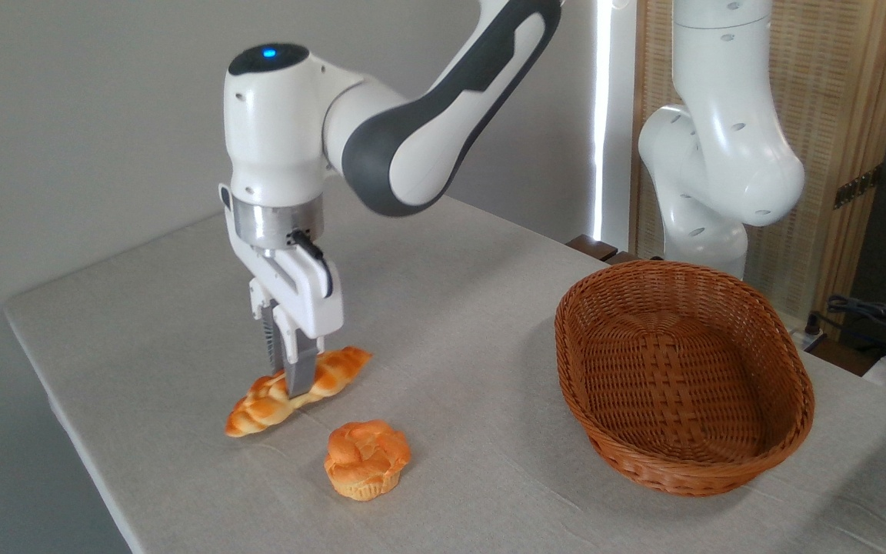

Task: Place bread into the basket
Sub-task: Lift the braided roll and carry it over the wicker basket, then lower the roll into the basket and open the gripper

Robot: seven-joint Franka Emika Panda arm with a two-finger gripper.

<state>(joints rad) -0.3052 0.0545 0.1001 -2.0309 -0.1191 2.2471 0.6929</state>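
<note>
So the gripper [291, 382] was pointing straight down with its fingers clamped around the middle of the bread [297, 390], which was lying on the table [451, 323] toward the left side, one pointed end aimed front-left and the other back-right. A little round muffin [367, 460] sat just in front of it, not touching. The basket [682, 375] was well apart on the right, nothing visible inside it

A table [451, 308] under pale grey cloth stands before a plain grey wall [81, 115], with a slatted wooden screen [851, 100] at right.
</note>
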